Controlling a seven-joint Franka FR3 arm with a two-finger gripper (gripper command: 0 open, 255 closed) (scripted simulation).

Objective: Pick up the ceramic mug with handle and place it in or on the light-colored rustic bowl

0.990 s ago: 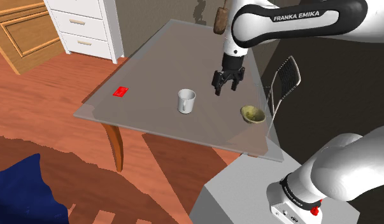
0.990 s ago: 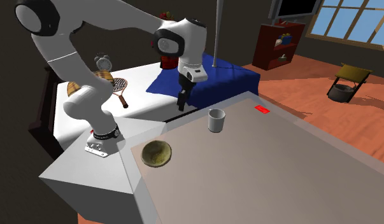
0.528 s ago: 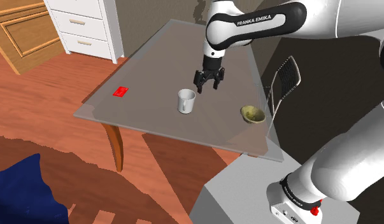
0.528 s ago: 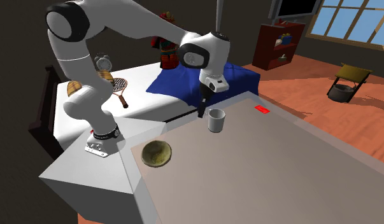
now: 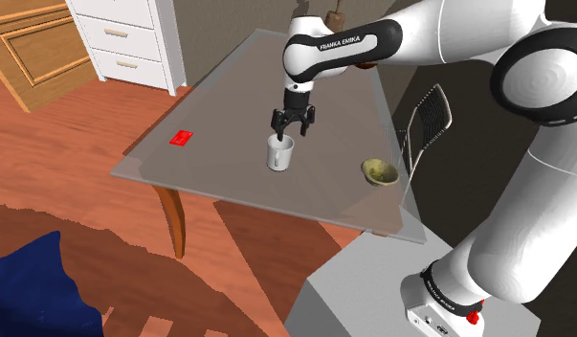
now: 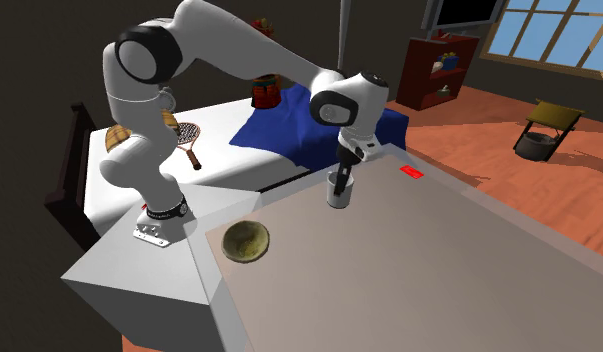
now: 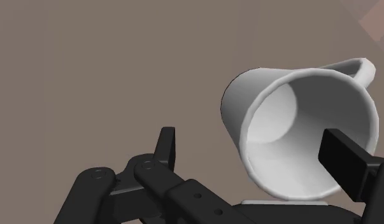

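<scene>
White handled mug [image 5: 279,154] stands upright near the middle of the grey flat tabletop [image 5: 210,144], well apart from the olive-tan round bowl [image 5: 380,171]. All-black two-finger gripper [image 5: 291,134] hangs just over the mug's rim with its fingers spread wide. One finger is outside the wall and the other above the mouth.

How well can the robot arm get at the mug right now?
Probably yes. The tool hangs open just above the mug, with one finger seemingly over its mouth and the other outside its wall. Nothing else on the table stands close to it.
</scene>
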